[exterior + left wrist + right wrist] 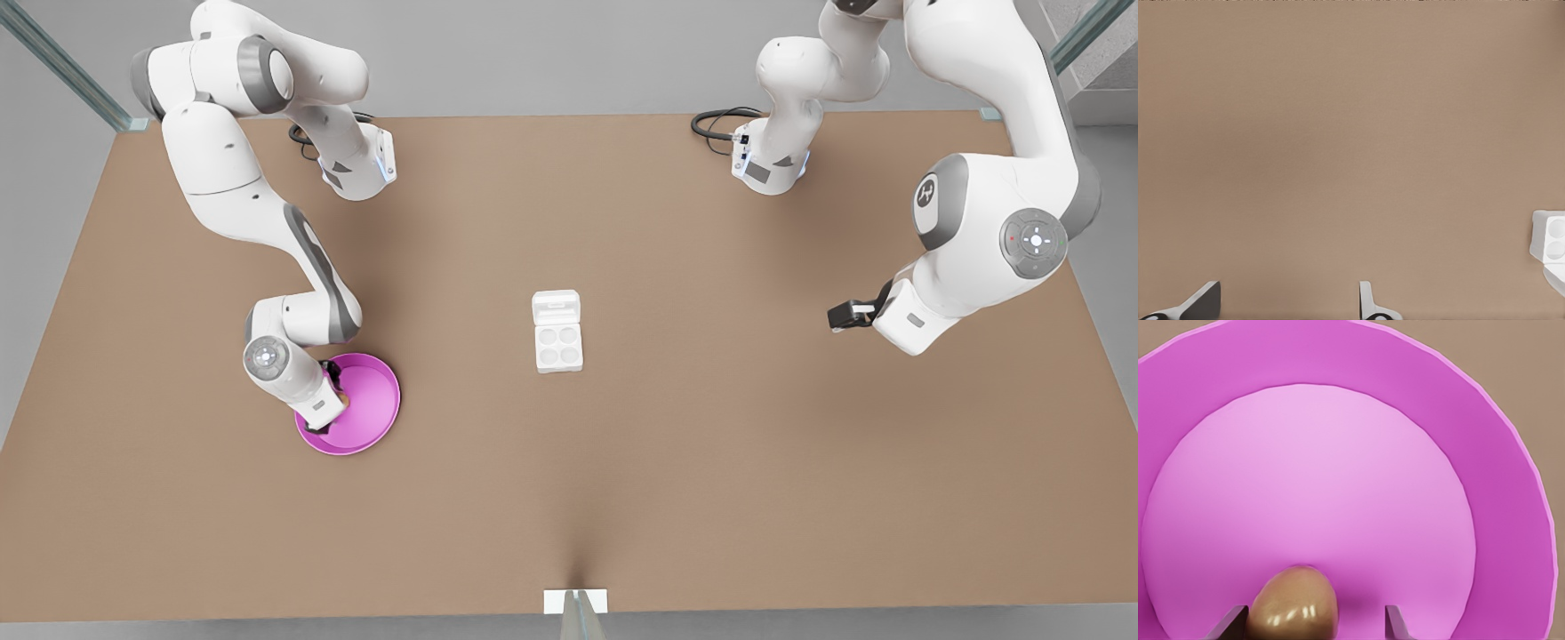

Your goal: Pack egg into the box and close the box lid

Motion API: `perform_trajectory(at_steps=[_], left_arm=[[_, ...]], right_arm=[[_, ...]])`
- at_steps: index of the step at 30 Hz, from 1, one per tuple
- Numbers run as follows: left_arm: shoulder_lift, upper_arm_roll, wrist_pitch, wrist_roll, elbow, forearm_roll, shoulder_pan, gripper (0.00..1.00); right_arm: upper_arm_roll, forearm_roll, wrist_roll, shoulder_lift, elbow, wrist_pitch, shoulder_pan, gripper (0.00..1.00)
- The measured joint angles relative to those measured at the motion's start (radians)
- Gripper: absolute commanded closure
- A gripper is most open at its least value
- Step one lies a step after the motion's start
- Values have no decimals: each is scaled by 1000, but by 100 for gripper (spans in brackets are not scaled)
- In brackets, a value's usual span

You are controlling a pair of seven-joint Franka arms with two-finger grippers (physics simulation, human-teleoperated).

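Tan-brown and glossy, the egg (1293,603) lies on the floor of the pink plate (1405,407), smooth and oval with small highlights on its shell. On my right wrist feed I see the right gripper (1313,621) lowered into the plate with its fingers spread, the egg between them and nearer one finger; I cannot tell whether either tip touches it. In the front view that gripper (336,391) sits over the plate (378,400) on the front view's left. The box (558,346) rests mid-tabletop (711,444), white, its four round cups bare, and the box lid (556,308) lies swung open flat behind the tray. The left gripper (836,320) hangs above the tabletop on the front view's right, well apart from the box, waiting with fingers spread (1288,303); a corner of the box (1550,241) shows on its feed.
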Motion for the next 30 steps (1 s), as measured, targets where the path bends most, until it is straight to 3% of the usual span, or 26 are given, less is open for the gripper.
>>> perform_trajectory(at_steps=[4,9,30], left_arm=[[0,0,0,0,0,0,0,0],[1,0,2,0,0,0,0,0],[3,0,-2,0,0,0,0,0]], right_arm=[[-2,0,0,0,3,0,0,34],[-1,0,1,1,3,0,0,41],[-1,2,5,11,12,1,0,45]])
